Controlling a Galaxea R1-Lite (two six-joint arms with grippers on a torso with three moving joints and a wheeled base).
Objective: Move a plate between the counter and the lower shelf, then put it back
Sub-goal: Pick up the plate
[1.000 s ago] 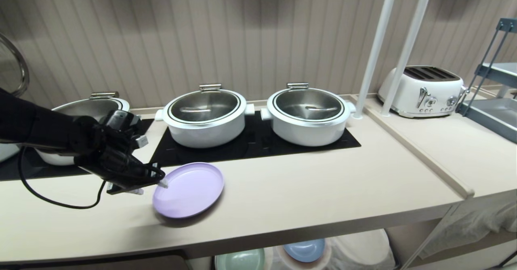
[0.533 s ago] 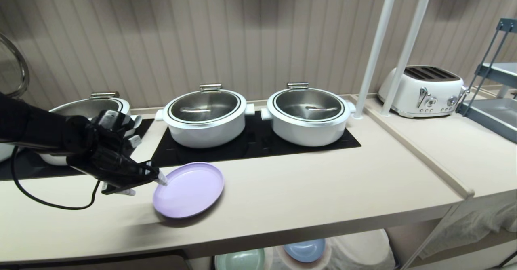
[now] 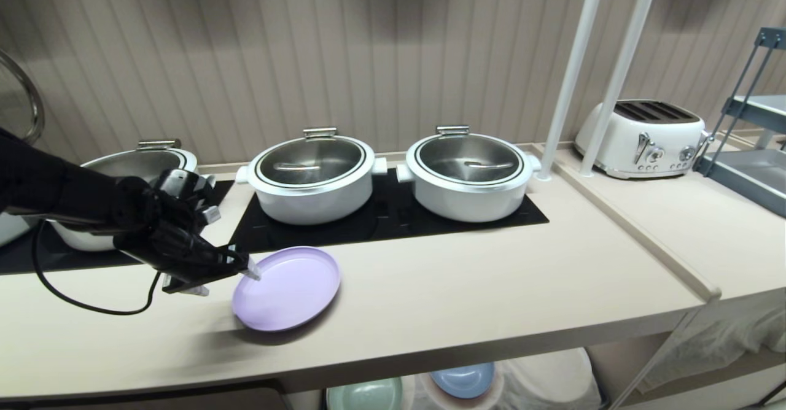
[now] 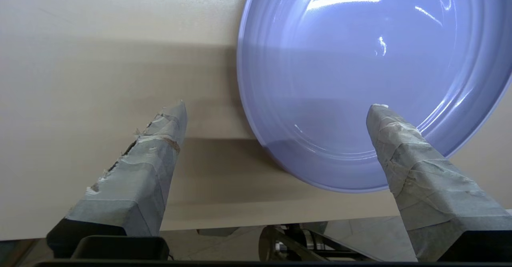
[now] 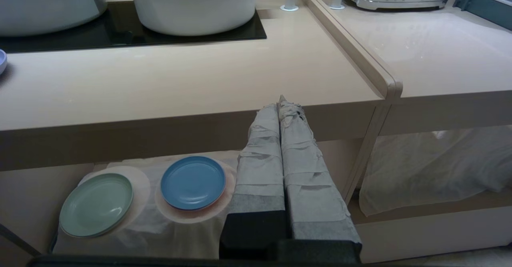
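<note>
The lilac plate lies on the beige counter, in front of the cooktop and near the front edge. My left gripper is at the plate's left rim and stands open. One taped finger reaches over the rim above the plate's inside, and the other finger is over bare counter beside it. Neither finger grips the plate. My right gripper hangs shut and empty in front of the counter's edge, above the lower shelf.
Three white lidded pots sit on black cooktop panels behind the plate. A toaster, two white poles and a blue-grey rack stand to the right. Mint and blue plates lie on the shelf.
The left gripper's fingers have spread wider at the plate's left rim, after a small shift left and back. The plate has stayed where it was.
</note>
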